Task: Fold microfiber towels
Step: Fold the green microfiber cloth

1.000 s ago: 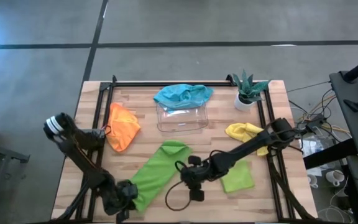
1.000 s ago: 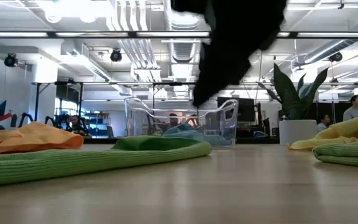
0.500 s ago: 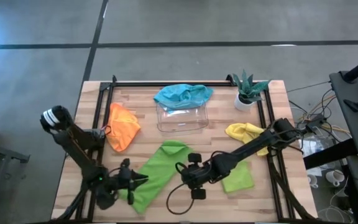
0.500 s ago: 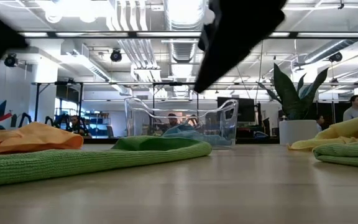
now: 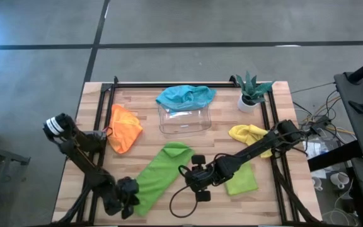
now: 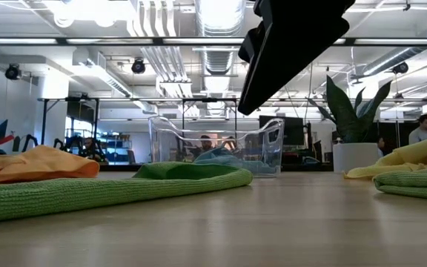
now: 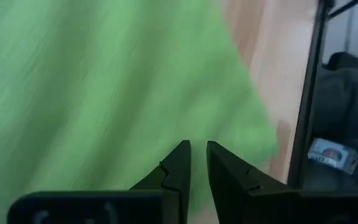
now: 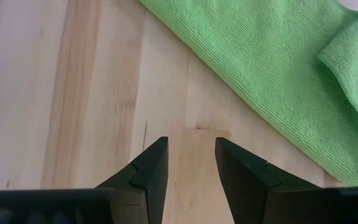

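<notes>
While my left gripper point(image 5: 126, 197) hovers nearly pinched together and empty over the near corner of the long lime green towel point(image 5: 159, 176) mid-table, my right gripper point(image 8: 190, 163) waits parted beside it; the cloth looks soft, light, best pinched by that corner.

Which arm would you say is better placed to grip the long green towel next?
Probably the left: its fingers hover directly over the long green towel, while the right fingers hang over bare wood beside it.

- Clear plastic tray point(image 5: 184, 120), upper middle of the wooden table point(image 5: 144, 107).
- Potted plant point(image 5: 252, 91), upper right.
- Person point(image 6: 422, 127) at the low view's far right.
</notes>
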